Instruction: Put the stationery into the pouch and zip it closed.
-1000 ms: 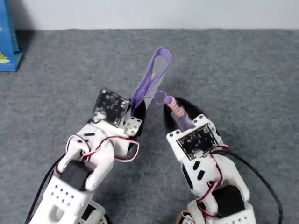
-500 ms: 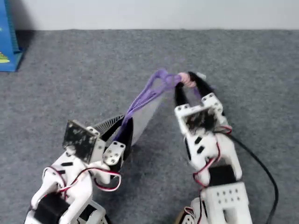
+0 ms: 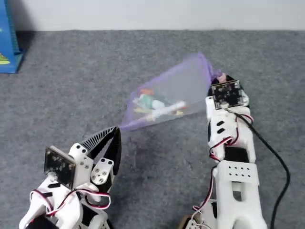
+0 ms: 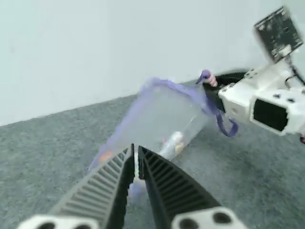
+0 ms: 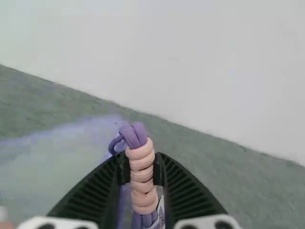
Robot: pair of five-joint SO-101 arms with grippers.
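Right pincer [image 3: 218,80], at the upper right of the high view, is clamped on the pink coiled pull [image 5: 141,167] at one end of the translucent purple pouch [image 3: 176,86]. Left pincer [image 3: 116,136], at the lower left, is closed and empty just short of the pouch's opposite corner, and the pouch hangs diagonally from the right pincer across the middle of the frame, over the grey table [image 3: 71,71]. Colourful stationery [image 3: 155,106] lies inside the pouch, near its middle.

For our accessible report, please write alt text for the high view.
A translucent purple pouch with stationery inside hangs from one of two claws over grey carpet: the left claw is shut and empty, the right claw pinches the zip pull.
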